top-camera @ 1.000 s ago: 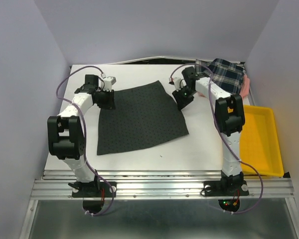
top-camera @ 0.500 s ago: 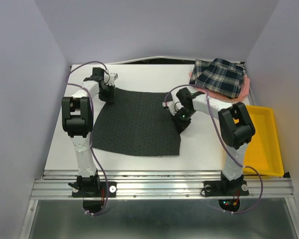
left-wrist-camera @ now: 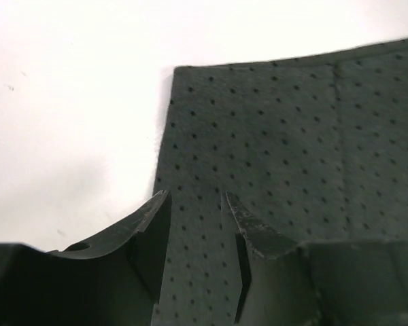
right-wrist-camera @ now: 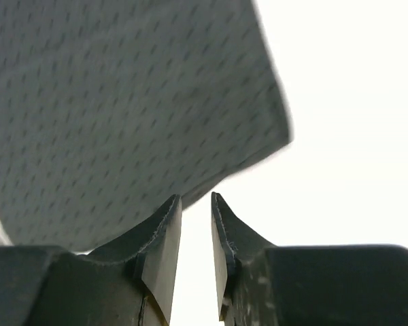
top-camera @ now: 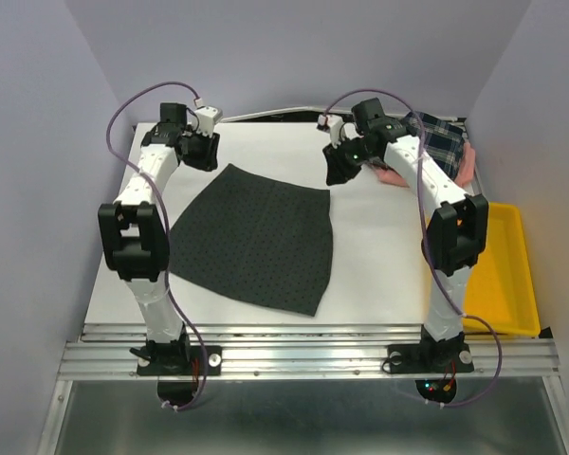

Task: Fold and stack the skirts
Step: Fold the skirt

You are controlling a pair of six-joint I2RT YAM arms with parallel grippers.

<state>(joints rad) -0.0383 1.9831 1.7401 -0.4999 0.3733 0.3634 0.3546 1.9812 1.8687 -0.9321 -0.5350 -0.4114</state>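
White counter (top-camera: 379, 256): charcoal skirt (top-camera: 256, 237) flat, unfolded, centre; plaid skirt (top-camera: 446, 142) folded on pink skirt (top-camera: 468, 163) at 1 o'clock; left fingers (left-wrist-camera: 149, 224) and right fingers (right-wrist-camera: 163, 231) apart, empty. Two skirts folded so far.

No writing, label or number is legible (either wrist view included).

The left arm (top-camera: 150, 180) and right arm (top-camera: 425, 175) both reach far forward, wrists turned inward. The left end effector (left-wrist-camera: 196, 197) points down, jaws partly apart and empty. The right end effector (right-wrist-camera: 196, 198) shows a narrower, empty gap.
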